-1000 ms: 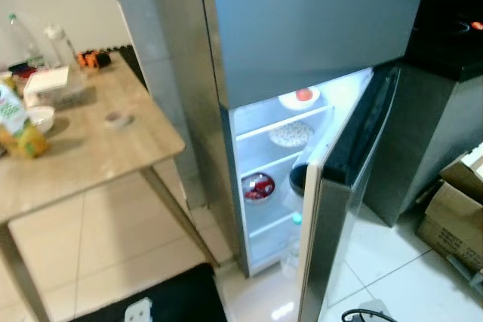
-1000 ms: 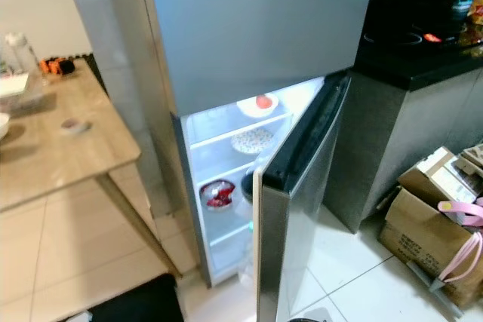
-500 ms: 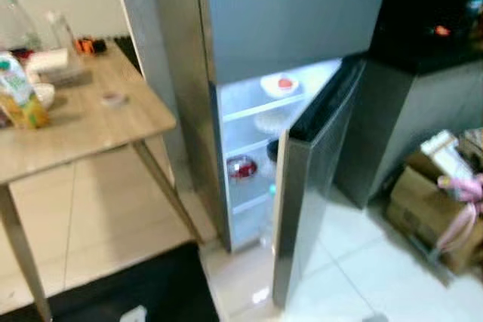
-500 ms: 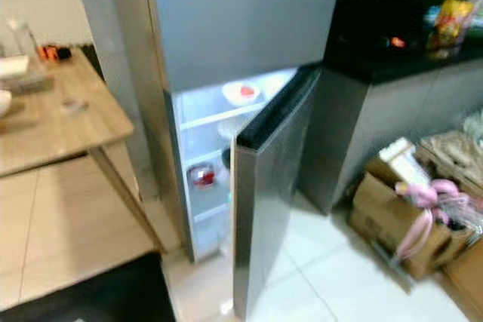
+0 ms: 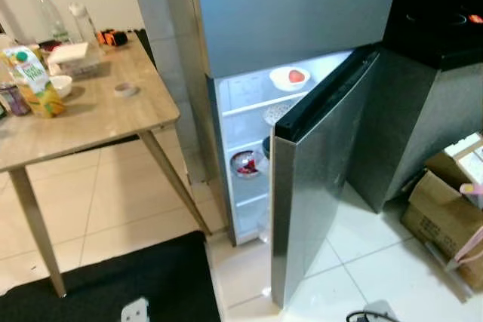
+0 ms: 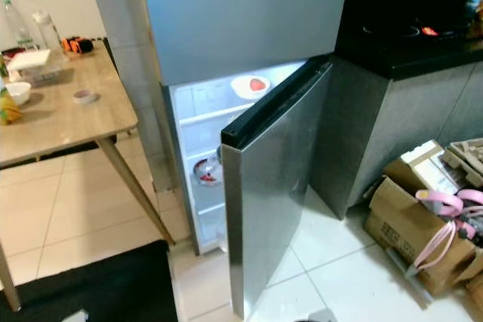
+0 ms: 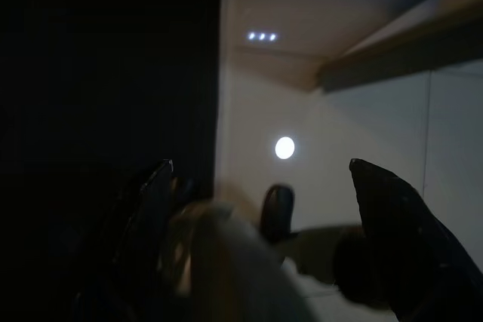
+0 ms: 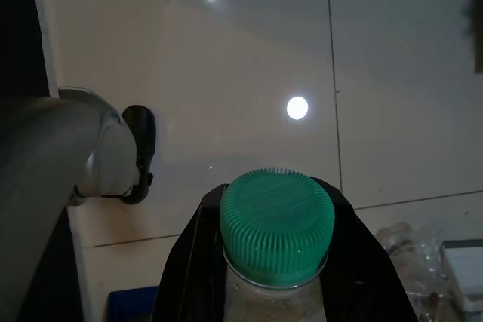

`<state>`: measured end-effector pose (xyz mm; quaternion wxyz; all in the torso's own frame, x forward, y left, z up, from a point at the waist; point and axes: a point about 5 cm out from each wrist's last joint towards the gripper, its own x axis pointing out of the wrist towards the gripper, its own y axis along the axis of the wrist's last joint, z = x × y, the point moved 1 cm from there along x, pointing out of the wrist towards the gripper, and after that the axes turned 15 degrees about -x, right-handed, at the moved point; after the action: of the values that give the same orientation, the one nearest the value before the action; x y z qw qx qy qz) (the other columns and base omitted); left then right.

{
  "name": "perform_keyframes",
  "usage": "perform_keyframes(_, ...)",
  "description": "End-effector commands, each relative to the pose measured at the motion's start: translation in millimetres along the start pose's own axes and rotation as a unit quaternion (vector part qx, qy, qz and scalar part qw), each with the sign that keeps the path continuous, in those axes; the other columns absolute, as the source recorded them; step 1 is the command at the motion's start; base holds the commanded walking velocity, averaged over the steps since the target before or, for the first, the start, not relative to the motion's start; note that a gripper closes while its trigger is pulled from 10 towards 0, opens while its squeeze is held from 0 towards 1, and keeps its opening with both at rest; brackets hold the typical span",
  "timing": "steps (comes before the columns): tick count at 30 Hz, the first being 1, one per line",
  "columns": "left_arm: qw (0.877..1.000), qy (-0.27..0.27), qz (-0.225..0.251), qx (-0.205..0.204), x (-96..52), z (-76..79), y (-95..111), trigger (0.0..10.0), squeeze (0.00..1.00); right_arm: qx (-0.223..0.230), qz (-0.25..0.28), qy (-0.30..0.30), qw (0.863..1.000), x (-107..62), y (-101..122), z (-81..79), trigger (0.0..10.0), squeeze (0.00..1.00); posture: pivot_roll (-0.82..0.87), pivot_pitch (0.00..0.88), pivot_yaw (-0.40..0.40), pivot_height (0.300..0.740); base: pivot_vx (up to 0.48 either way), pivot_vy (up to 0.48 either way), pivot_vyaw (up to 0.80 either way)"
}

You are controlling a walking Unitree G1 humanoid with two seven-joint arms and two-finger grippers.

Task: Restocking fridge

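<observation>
The fridge door (image 5: 321, 186) has swung further toward shut than a second ago, now half hiding the lit shelves with the bowl (image 5: 289, 78) up top, likely drifting while nobody holds it. The right gripper (image 8: 275, 262) is clamped around a green-capped bottle (image 8: 276, 224), carried low over the floor for stocking. The left gripper (image 7: 264, 216) hangs idle with its fingers apart.

Pale tiled floor (image 5: 128, 201), wooden table (image 5: 90, 122) (cluttered), black mat (image 5: 113, 280), cardboard boxes (image 6: 411, 231)

A wooden table (image 5: 90, 122) stands at nine o'clock, carrying a juice carton (image 5: 32, 81) and small white bowl (image 5: 59, 85). Cardboard boxes (image 6: 411, 224) crowd the floor at four o'clock.
</observation>
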<state>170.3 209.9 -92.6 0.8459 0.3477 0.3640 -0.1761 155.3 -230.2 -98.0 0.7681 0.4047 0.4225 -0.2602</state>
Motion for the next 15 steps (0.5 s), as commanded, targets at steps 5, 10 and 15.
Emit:
perform_keyframes(5, 0.993, -0.078, 0.084, 0.003, 10.6, 35.7, 53.7, 10.0, 0.0, 0.005, -0.003, 0.008, 1.0, 0.2, -0.8, -6.4, 10.0, 0.0, -0.12, 0.0, 0.027, 0.74, 0.0, 0.0, 0.0)
perform_keyframes(10, 0.973, -0.162, 0.162, 0.012, 13.0, 82.0, 110.2, 10.0, 0.0, 0.007, -0.003, 0.007, 1.0, 0.1, -1.5, -7.3, 10.0, 0.0, -0.12, 0.0, 0.033, 0.74, 0.0, 0.0, 0.0)
perform_keyframes(15, 0.944, -0.245, 0.222, 0.01, 5.7, 123.0, 151.1, 10.0, 0.0, 0.01, -0.004, 0.008, 1.0, -0.2, -2.8, -8.9, 10.0, 0.0, -0.13, 0.0, 0.037, 0.74, 0.0, 0.0, 0.0)
